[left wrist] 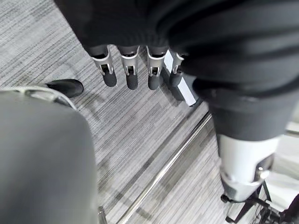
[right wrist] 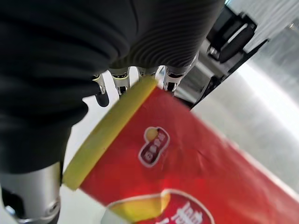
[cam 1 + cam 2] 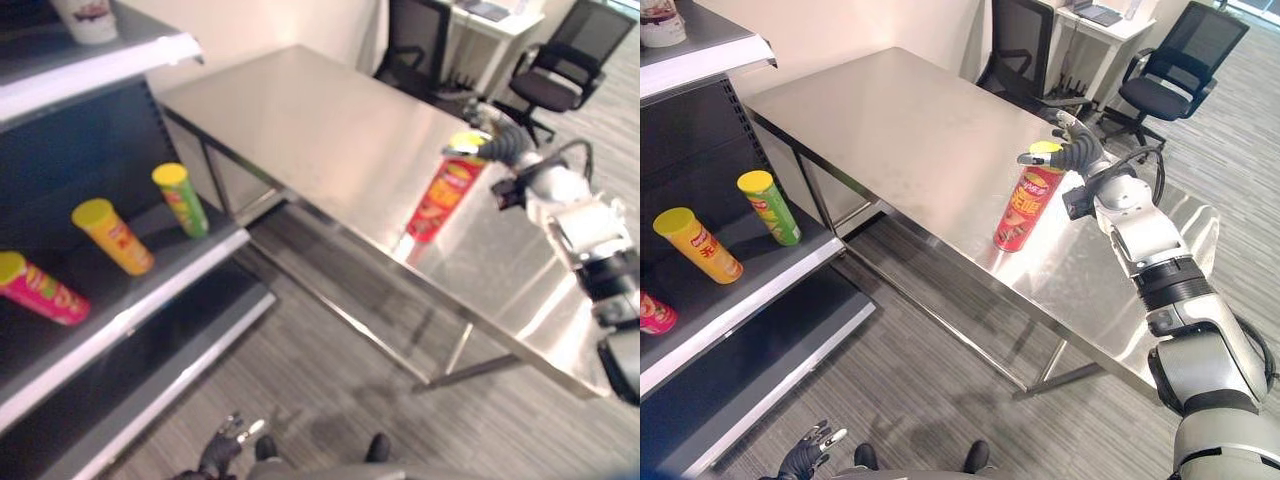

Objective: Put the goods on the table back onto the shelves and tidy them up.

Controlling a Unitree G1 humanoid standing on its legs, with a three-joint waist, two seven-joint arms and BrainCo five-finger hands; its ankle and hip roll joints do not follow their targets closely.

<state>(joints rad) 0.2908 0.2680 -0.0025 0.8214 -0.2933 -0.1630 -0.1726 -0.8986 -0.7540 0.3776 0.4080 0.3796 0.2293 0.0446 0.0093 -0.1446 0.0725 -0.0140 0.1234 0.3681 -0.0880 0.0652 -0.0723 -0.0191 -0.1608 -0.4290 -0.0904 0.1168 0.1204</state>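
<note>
A red chip can [image 3: 1025, 205] with a yellow lid stands upright on the steel table [image 3: 910, 120], near its front edge. My right hand [image 3: 1075, 150] is at the can's top, the lid against its palm side. Its fingers [image 2: 120, 80] reach straight past the lid's rim and are not curled round it, so the hand is open. On the shelf unit's middle board [image 3: 150, 290] stand a green can [image 3: 181, 199], a yellow can [image 3: 113, 235] and a pink can [image 3: 42, 288]. My left hand [image 3: 225, 445] hangs low above the floor, its fingers [image 1: 131, 70] straight and holding nothing.
A white cup [image 3: 87, 18] stands on the top shelf. Two black office chairs [image 3: 1170, 70] and a white desk [image 3: 1105, 25] stand behind the table. Grey floor lies between the shelf unit and the table, with the lowest shelf board [image 3: 170, 370] jutting into it.
</note>
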